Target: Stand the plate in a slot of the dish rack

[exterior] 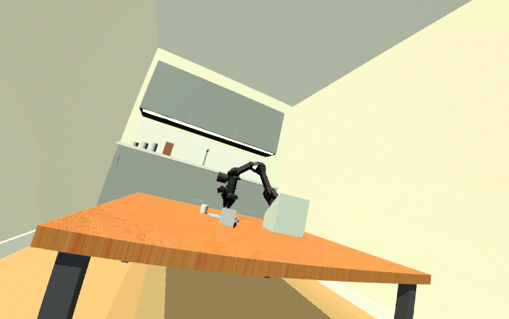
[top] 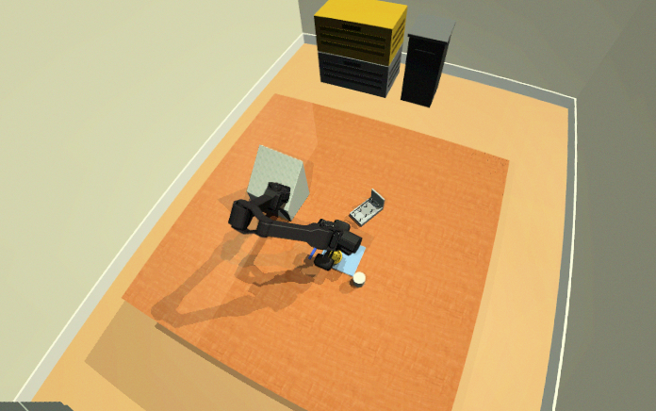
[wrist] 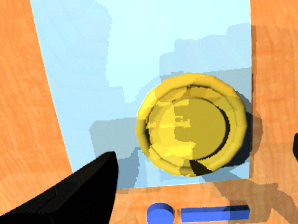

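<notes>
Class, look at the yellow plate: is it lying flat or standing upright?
Flat: the wrist view shows the plate's full round face on the blue mat.

A home kitchen, to judge by the grey counter run along the back wall behind the wooden table, with grey wall cupboards above that counter and a lit strip under them. On the counter, a few small canisters, a brown block and a thin tap. Elsewhere a pale wooden floor with white skirting around the table, and beyond the table's far edge a stacked yellow and dark crate beside a black cabinet.
</notes>
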Motion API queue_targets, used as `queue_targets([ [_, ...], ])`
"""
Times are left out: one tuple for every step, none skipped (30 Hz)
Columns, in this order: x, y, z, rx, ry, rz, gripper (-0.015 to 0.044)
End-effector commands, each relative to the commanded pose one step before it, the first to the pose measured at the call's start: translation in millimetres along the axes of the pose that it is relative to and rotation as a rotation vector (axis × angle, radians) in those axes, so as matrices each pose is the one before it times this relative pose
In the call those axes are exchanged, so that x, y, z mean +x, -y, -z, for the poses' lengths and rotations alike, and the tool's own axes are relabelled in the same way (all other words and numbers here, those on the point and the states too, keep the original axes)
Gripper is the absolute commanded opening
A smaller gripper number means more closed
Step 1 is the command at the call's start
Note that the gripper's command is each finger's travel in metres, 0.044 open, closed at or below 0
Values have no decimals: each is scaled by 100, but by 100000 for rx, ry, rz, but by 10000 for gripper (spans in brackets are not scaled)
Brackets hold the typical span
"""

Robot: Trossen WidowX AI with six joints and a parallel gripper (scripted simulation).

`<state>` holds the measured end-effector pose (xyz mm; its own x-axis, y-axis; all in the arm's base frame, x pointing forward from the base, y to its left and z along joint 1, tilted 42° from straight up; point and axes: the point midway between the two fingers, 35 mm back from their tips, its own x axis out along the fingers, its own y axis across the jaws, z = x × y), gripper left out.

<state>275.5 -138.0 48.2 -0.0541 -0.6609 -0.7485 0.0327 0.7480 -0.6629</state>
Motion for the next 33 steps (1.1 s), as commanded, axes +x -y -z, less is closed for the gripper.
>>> queue_targets([
  [916, -183, 212, -1296, -851, 256, 400],
  [165, 0, -5, 0, 0, 0, 400],
  [165, 0, -4, 0, 0, 1, 400],
  [165, 0, -3, 0, 0, 3, 400],
  [165, 1, -2, 0, 0, 4, 400],
  [164, 1, 0, 0, 0, 5, 400],
  [164, 1, 1, 0, -1, 6, 400],
  [164, -1, 4, -1, -1, 8, 400],
  [164, -1, 5, -1, -1, 9, 400],
  [164, 0, 6, -1, -1, 10, 400],
  [163, 0, 7, -1, -1, 12, 400],
  [163, 0, 8, -1, -2, 13, 400],
  [163, 1, 9, -1, -2, 14, 400],
  [162, 1, 10, -2, -2, 15, 400],
  [162, 1, 11, -2, -2, 17, 400],
  [162, 1, 12, -2, -2, 18, 400],
  [161, 2, 14, -2, -3, 19, 400],
  [161, -1, 17, -2, -3, 20, 400],
  [161, -1, 19, -3, -3, 22, 400],
  [161, -1, 20, -3, -4, 23, 400],
  [161, -1, 21, -3, -4, 24, 400],
  [160, 0, 22, -3, -4, 25, 400],
  [160, 0, 23, -3, -4, 26, 400],
  [159, 0, 24, -3, -5, 27, 400],
  [128, 0, 20, -3, -4, 23, 400],
  [77, 0, 12, -2, -3, 14, 400],
  [25, 0, 4, -1, -1, 5, 400],
  [0, 0, 0, 0, 0, 0, 393],
  [0, 0, 0, 0, 0, 0, 387],
  [0, 0, 0, 0, 0, 0, 380],
  [0, 0, 0, 0, 0, 0, 373],
  [0, 0, 0, 0, 0, 0, 372],
  [0, 0, 0, 0, 0, 0, 372],
])
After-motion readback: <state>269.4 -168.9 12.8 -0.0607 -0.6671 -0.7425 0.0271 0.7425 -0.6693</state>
